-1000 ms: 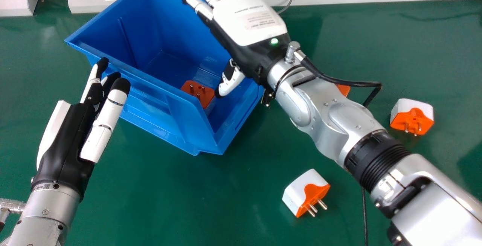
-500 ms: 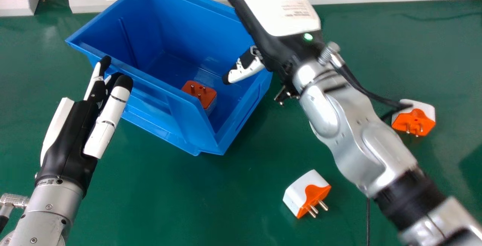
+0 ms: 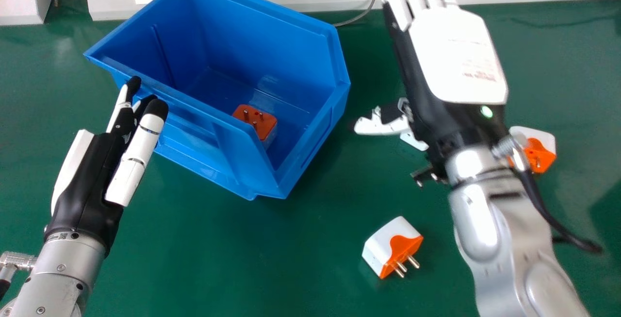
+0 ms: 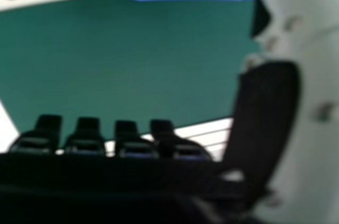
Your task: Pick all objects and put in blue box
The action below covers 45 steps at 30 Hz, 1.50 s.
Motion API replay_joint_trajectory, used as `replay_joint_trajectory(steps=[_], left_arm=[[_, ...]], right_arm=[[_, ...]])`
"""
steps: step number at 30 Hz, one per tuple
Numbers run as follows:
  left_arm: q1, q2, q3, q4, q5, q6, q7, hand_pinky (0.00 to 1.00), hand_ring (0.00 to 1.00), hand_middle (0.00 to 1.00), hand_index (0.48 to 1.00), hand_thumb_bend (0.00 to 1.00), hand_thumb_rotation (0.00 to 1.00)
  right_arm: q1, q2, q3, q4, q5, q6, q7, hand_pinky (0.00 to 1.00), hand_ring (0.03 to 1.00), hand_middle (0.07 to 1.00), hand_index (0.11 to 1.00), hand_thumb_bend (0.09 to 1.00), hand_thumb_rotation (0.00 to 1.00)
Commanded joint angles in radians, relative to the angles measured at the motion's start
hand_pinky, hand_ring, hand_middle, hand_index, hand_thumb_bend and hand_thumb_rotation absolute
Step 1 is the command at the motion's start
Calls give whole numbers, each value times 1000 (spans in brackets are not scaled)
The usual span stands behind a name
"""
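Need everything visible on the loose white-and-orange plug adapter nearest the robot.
The plug adapter has a white, boxy body, an orange pin face and three silvery metal pins; the shell looks like plastic. It lies on the green table, pins pointing toward the near right, outside the blue box, to its right and nearer the robot. Only the table touches it.

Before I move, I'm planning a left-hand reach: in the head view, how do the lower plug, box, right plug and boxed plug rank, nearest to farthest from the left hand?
1. Box: just right of the left hand.
2. Boxed plug: inside the box.
3. Lower plug: outside the box, to its lower right.
4. Right plug: farthest right of the four.
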Motion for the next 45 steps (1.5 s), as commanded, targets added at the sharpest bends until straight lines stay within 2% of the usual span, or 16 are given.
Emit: replay_joint_trajectory(steps=[1,4,8,11,16,20,24,25,28,32,37,45], left_arm=[[9,11,20,-30,-16,-14,-3,900,963,967,1000,505,1000],[17,11,27,-38,-24,-8,-5,902,965,968,1000,506,1000],[20,7,30,-39,-30,2,-5,903,965,969,1000,514,1000],[21,5,35,-38,-43,8,-11,904,965,970,1000,517,1000],[41,4,39,-67,-59,25,-16,912,969,976,1000,526,1000],[48,9,47,-72,-78,28,-28,917,972,979,1000,530,1000],[56,19,62,-62,-98,17,-48,927,979,985,1000,527,1000],[58,22,67,-53,-101,7,-52,927,979,985,1000,527,1000],[60,24,84,-9,-111,-39,-62,941,987,990,1000,502,1000],[67,25,96,7,-115,-74,-66,924,980,991,1000,466,1000],[78,32,106,19,-118,-93,-66,908,973,987,1000,447,1000],[89,42,114,23,-113,-100,-72,895,966,982,1000,437,1000]], right_arm=[[67,-6,-27,-77,-26,14,7,999,1000,1000,997,794,214],[132,-2,-53,-116,-21,23,13,1000,1000,1000,999,790,229],[200,24,-87,-131,-7,41,-8,1000,1000,1000,1000,784,240],[235,54,-105,-112,4,48,-41,1000,1000,1000,1000,779,241],[270,84,-136,-91,9,64,-68,1000,1000,1000,1000,770,236],[286,112,-159,-37,30,63,-128,1000,1000,1000,1000,768,233],[291,147,-161,40,53,54,-215,1000,1000,1000,1000,765,228],[289,153,-162,58,59,48,-235,1000,1000,1000,1000,765,228],[271,152,-174,137,88,7,-309,1000,1000,1000,1000,764,230],[251,137,-186,220,112,-29,-373,1000,1000,1000,1000,760,234],[226,113,-198,299,132,-32,-386,1000,1000,1000,1000,747,244],[175,83,-219,356,151,19,-347,1000,1000,1000,1000,733,241]])
